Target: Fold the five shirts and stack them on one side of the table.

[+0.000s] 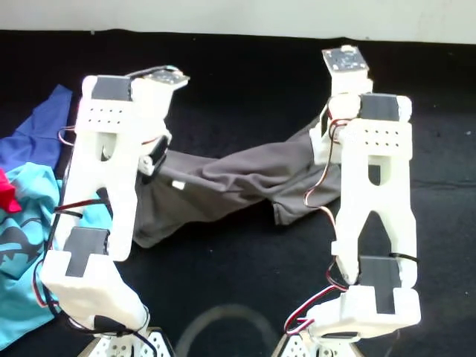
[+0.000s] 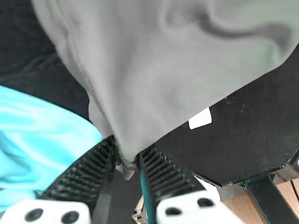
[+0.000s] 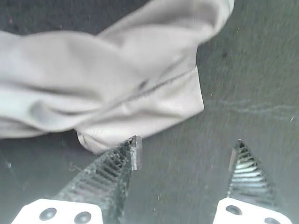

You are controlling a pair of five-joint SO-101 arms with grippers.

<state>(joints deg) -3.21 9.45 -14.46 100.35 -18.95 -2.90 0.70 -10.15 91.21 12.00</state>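
A grey shirt (image 1: pixel 238 178) lies bunched and twisted across the black table between the two arms. My left gripper (image 2: pixel 129 161) is shut on an edge of this grey shirt (image 2: pixel 154 70), which hangs lifted from its fingers, with a white label (image 2: pixel 200 119) showing beneath. My right gripper (image 3: pixel 187 149) is open well above the table, beside a folded corner of the grey shirt (image 3: pixel 121 84), with nothing between its fingers. A cyan shirt (image 1: pixel 30 245), a blue shirt (image 1: pixel 41 126) and a red one (image 1: pixel 7 192) lie piled at the left side.
The cyan shirt (image 2: pixel 37 140) lies close beside my left gripper. The table's wooden edge (image 2: pixel 275 196) appears in the left wrist view. Black table surface (image 1: pixel 253 89) stretches behind the arms to the far wall.
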